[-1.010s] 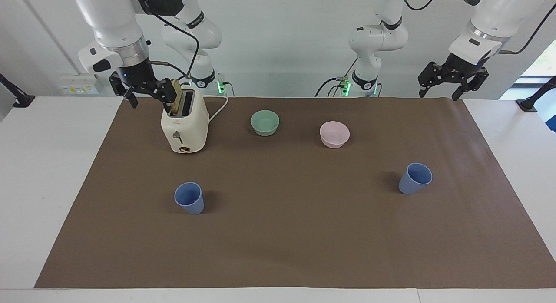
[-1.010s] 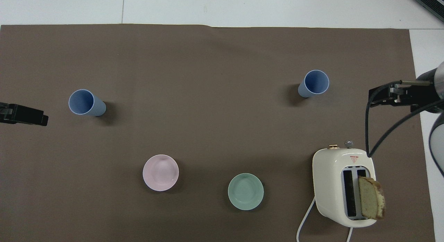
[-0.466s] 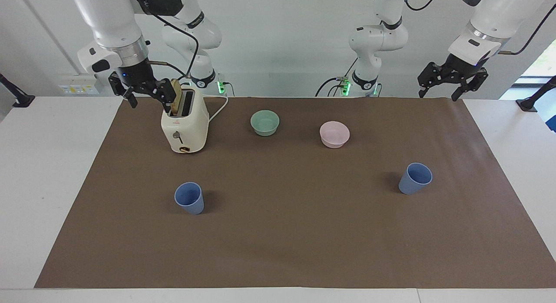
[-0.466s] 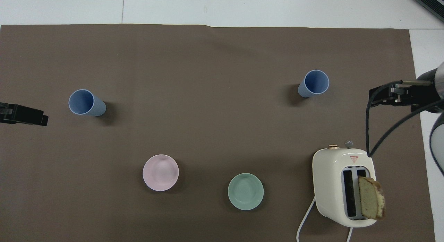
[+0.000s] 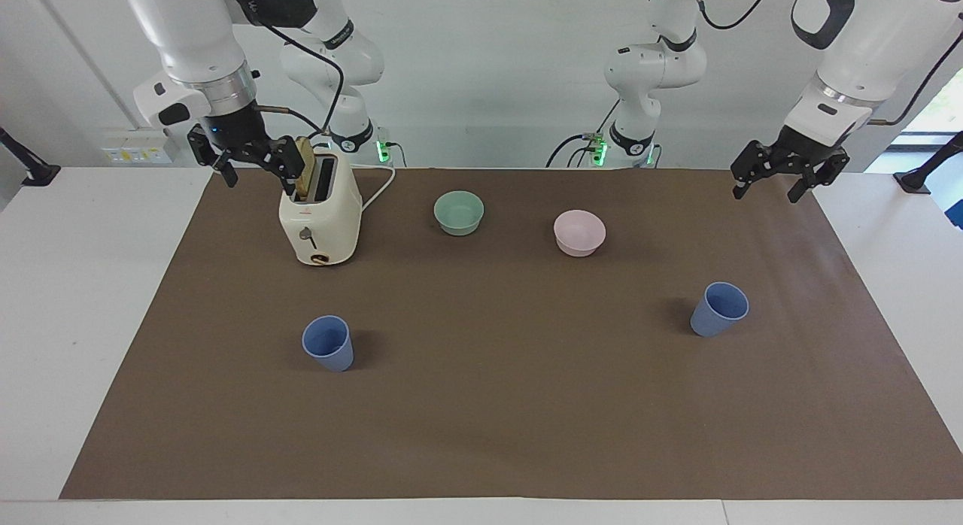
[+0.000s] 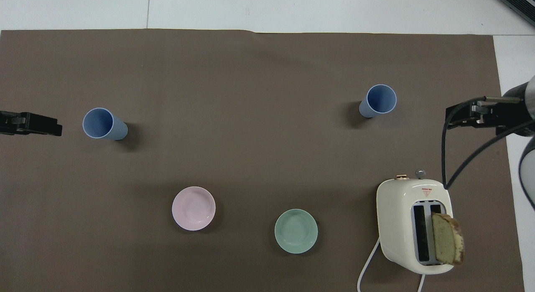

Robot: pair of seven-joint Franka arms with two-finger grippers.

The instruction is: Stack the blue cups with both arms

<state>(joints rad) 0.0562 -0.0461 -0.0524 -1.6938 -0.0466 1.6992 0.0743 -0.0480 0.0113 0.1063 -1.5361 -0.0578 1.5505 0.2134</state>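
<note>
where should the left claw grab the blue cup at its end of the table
Probably by the rim: the blue cup stands upright, mouth open, apart from other things. The open left claw could come from above, one finger inside the wall, one outside.

cups (image 5: 328, 342): matt blue, look like plastic, smooth walls with no shine
green bowl (image 5: 459, 212): matt, smooth, plastic-looking
pink bowl (image 5: 579, 232): matt, smooth, same plastic look
toaster (image 5: 320, 218): cream shell, glossy and smooth, with a small brass-coloured knob
bread (image 6: 447, 244): rough, porous crumb with a darker crust
mat (image 5: 496, 420): brown, matt, flat like paper or thin cloth, faint creases
bench (image 5: 83, 299): white, smooth, slight sheen
arms (image 5: 192, 36): glossy white shells, silver metal wrist rings, black rubbery cables
left gripper (image 5: 788, 181): matt black
right gripper (image 5: 248, 155): matt black
</note>
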